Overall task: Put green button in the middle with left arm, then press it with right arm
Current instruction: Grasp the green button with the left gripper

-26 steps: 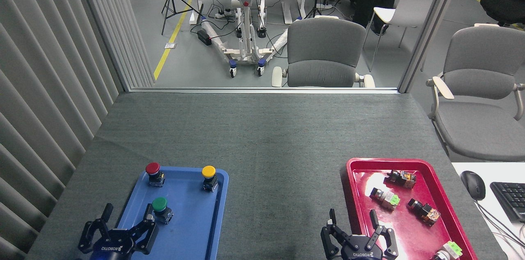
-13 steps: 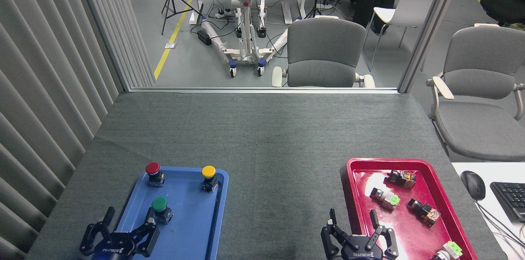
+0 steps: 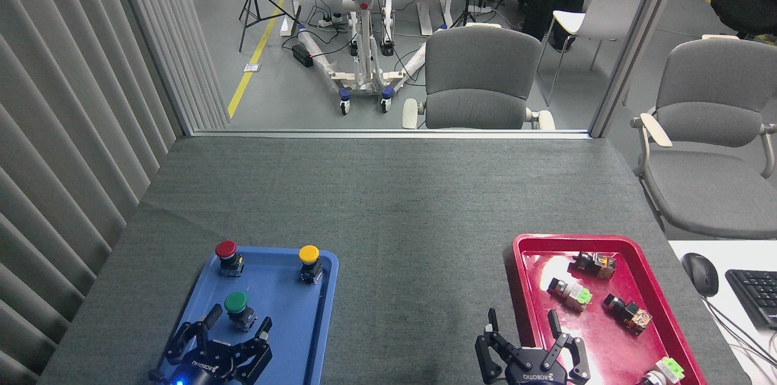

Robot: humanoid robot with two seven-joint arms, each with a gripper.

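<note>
Now green button (image 3: 236, 306) upright in near part of blue tray (image 3: 303, 336), red button (image 3: 226, 252) and yellow button (image 3: 309, 258) at far corners. Our left tool (image 3: 234, 336) just in front of green button, fingers spread wide, nothing gripped (blue light at base). Our right tool (image 3: 529, 342) fingers spread, empty, over near-left edge of red tray (image 3: 522, 251). Middle of tabletop (image 3: 419, 233) bare grey cloth.
</note>
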